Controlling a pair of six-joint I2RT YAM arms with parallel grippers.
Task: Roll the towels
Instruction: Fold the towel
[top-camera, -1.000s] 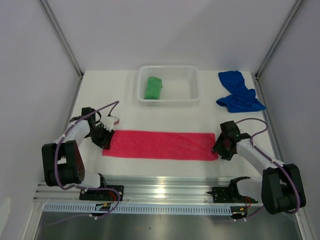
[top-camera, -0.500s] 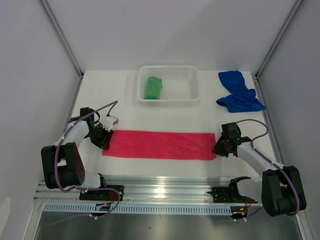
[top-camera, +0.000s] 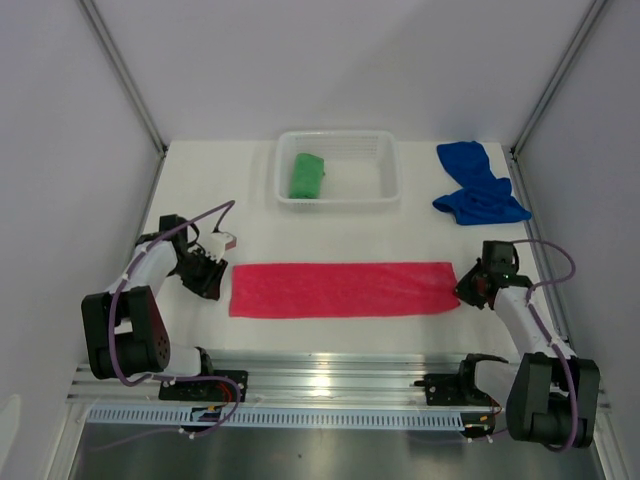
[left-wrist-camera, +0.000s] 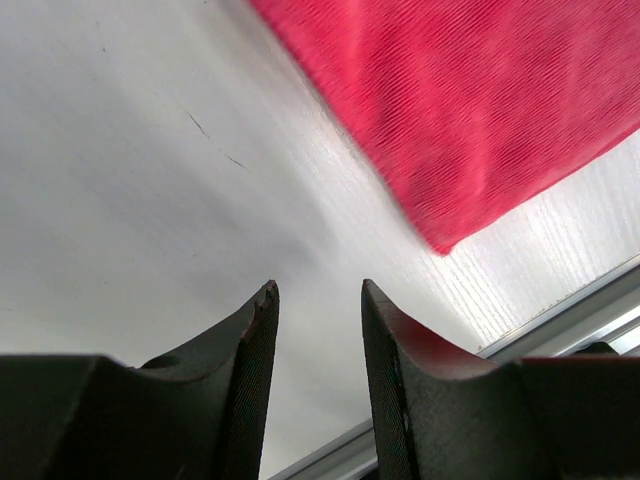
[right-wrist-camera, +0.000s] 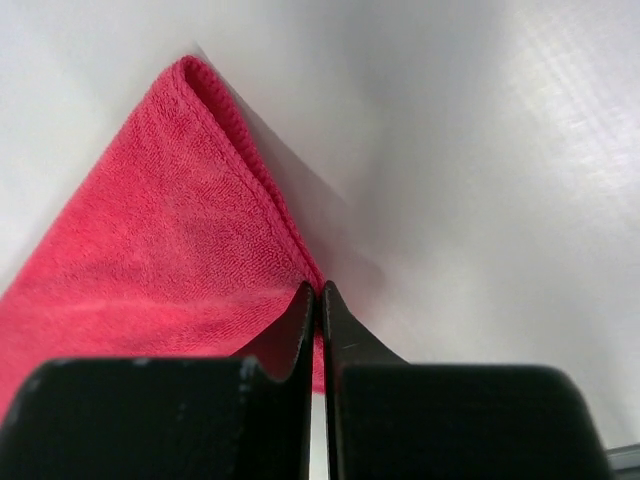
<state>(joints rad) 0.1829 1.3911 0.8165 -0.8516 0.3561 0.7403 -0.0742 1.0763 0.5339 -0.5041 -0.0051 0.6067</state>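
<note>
R gripper (right-wrist-camera: 318, 292) pinched shut on hem of pink towel (top-camera: 345, 289), at its right end. L gripper (left-wrist-camera: 315, 300) part open, empty, just off the left end, not touching. Pink towel lies flat as a long strip btwn the arms, no roll started. Green towel (top-camera: 306, 175) looks rolled, sits in basket (top-camera: 338, 136). Blue towel (top-camera: 478, 185) crumpled far right. So approx 1 of 3 done; pink in hand, blue left.

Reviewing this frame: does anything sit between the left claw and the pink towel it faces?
Nothing visible does. Only bare table lies between the open left claw and the left end of the pink towel; the two are apart, not touching. The right claw is shut on the towel's right edge.
</note>
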